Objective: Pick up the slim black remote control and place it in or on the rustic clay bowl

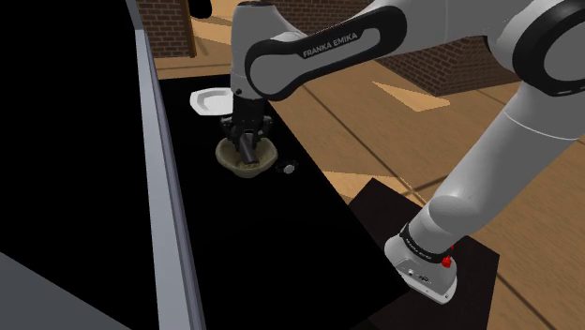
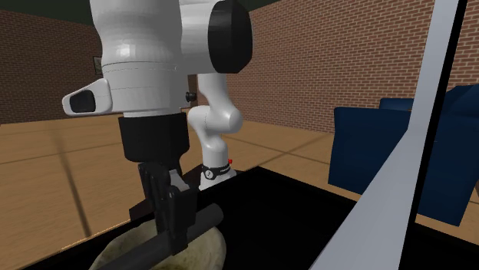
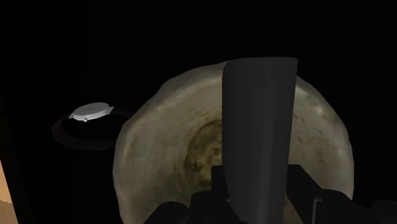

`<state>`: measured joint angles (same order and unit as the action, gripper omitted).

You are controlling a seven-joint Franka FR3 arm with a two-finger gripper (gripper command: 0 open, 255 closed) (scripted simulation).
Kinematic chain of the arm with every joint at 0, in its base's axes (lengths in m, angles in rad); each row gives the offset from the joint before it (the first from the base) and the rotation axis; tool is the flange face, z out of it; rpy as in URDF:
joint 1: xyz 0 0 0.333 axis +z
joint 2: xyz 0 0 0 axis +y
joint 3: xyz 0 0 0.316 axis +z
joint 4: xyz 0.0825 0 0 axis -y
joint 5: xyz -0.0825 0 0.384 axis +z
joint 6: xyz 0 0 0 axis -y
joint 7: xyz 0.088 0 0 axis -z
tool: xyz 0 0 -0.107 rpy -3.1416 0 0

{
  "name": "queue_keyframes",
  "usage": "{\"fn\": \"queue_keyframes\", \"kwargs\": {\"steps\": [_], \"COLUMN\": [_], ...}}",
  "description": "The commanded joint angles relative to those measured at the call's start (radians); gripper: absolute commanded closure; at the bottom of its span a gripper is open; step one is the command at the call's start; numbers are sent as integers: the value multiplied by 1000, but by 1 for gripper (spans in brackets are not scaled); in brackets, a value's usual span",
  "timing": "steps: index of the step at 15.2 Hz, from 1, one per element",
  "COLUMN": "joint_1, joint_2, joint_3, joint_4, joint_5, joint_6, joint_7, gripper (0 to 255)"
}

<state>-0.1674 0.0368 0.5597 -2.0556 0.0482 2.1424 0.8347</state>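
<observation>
Slim black remote [image 3: 257, 127] clamped in the black gripper [image 1: 246, 131], hanging over the clay bowl [image 3: 159, 159].
Long axis tilted, free end dipping toward the bowl's mottled tan hollow; contact with the clay impossible to tell. Fingers pinched on the remote's upper part. Bowl resting on the black table [image 1: 281, 244], toward its end farthest from the stand. Just beside the bowl, a wristwatch [image 3: 89, 113], nearer the table's floor-side edge. Beyond the bowl, a white dish [image 1: 211, 99] at the far edge.
</observation>
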Motion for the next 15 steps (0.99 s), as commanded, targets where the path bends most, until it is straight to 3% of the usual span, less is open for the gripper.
{"fn": "queue_keyframes", "kwargs": {"steps": [1,4,5,10,15], "joint_1": [0,0,0,0,-8], "joint_2": [1,1,1,1,-52], "joint_3": [0,0,0,0,-6], "joint_4": [-1,-1,-1,-1,75], "joint_5": [0,0,0,0,29], "joint_6": [1,1,1,1,-122], "joint_7": [1,1,1,1,-21], "gripper": [255,255,0,0,0]}}
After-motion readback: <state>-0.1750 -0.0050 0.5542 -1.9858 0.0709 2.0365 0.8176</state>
